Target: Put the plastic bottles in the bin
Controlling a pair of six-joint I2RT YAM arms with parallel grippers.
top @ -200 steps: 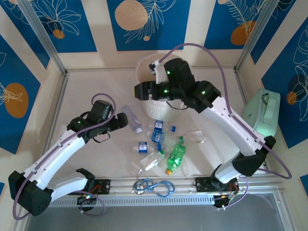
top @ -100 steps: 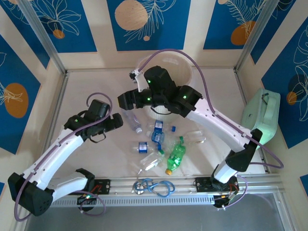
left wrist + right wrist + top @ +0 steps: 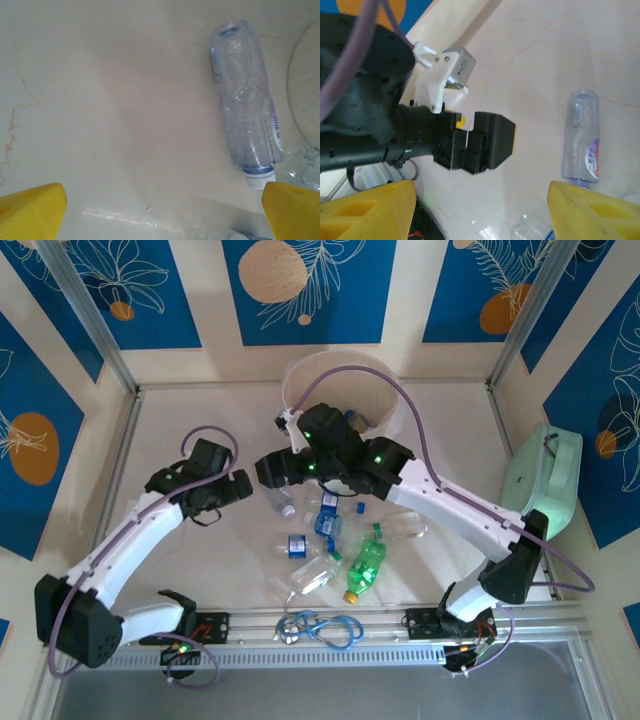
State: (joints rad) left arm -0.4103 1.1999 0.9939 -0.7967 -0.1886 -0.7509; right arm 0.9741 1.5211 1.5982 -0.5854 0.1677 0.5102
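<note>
Several plastic bottles lie on the table in front of the bin: a clear one, blue-labelled ones, a green one. My left gripper hangs open just left of the clear bottle; its yellow fingertips have only bare table between them. My right gripper is high over the table beside the left one, open and holding nothing. The right wrist view looks between its yellow fingers at the left gripper and the same clear bottle.
A mint-green case stands at the right wall. A blue cable loop lies by the front rail. The two grippers are very close together. A crushed clear bottle lies right of the pile.
My right arm has swung from above the bin forward and left, down towards the left gripper. The left gripper has opened a little wider and shifted slightly away from the clear bottle.
</note>
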